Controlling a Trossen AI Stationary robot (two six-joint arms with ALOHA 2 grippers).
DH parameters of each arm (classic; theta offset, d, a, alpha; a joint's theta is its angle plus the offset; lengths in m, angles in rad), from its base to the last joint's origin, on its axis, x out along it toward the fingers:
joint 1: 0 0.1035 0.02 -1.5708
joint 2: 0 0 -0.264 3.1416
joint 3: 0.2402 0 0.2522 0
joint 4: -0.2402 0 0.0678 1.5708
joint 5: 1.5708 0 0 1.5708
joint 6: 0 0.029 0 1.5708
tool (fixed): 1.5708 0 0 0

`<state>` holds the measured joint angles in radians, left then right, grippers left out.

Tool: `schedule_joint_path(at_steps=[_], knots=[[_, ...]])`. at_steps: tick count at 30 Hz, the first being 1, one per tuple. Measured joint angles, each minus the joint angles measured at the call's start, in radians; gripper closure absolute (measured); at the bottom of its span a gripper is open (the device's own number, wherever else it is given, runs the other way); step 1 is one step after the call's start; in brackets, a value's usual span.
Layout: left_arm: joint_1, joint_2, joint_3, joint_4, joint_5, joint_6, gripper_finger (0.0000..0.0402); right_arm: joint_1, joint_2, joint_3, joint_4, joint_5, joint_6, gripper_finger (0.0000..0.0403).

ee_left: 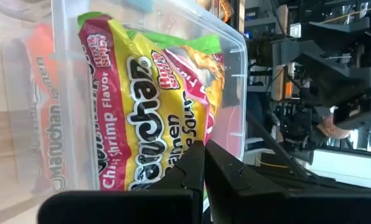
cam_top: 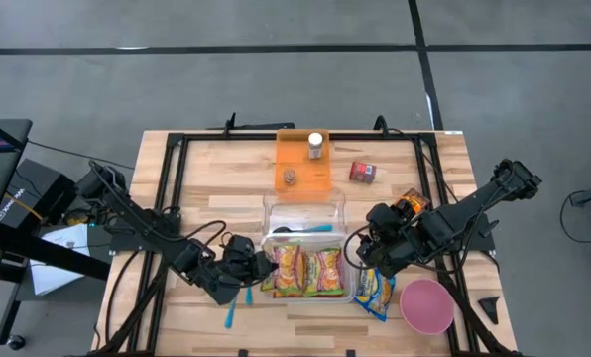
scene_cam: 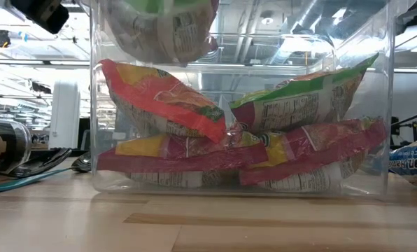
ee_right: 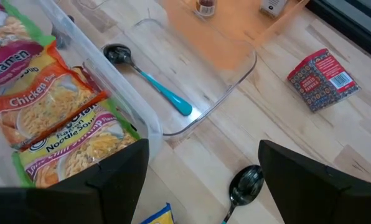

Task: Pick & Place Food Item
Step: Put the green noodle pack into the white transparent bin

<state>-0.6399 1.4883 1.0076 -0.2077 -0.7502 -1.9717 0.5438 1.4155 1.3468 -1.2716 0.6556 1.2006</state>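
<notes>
While my left gripper (cam_top: 259, 266) pinches shut on the ramen packet (cam_top: 290, 268) at the clear bin's (cam_top: 347, 260) left edge, lower centre — a placing step, I judge — my right gripper (cam_top: 365, 250) waits mostly open, empty, so next I release.

A robotics lab or workshop: a wooden tabletop (cam_top: 226, 169) on a black metal frame (cam_top: 172, 169) stands on grey floor (cam_top: 177, 79) crossed by dark tape lines, with cables (cam_top: 137, 263) trailing off its left side. Beyond it, the low view shows exposed ceiling ducts (scene_cam: 264, 21) and bright industrial lighting.
</notes>
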Motion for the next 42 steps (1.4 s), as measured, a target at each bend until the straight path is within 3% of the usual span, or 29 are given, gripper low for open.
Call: schedule_joint_path(at_steps=[24,42], knots=[[0.024,0.108,-0.007,0.125,0.023,-0.053,0.0402,0.0,0.0,0.0,0.0,0.012,-0.006,0.0104],[0.024,0.111,-0.006,0.109,-0.005,-0.044,0.0402,0.0,0.0,0.0,0.0,0.011,-0.015,0.0104]])
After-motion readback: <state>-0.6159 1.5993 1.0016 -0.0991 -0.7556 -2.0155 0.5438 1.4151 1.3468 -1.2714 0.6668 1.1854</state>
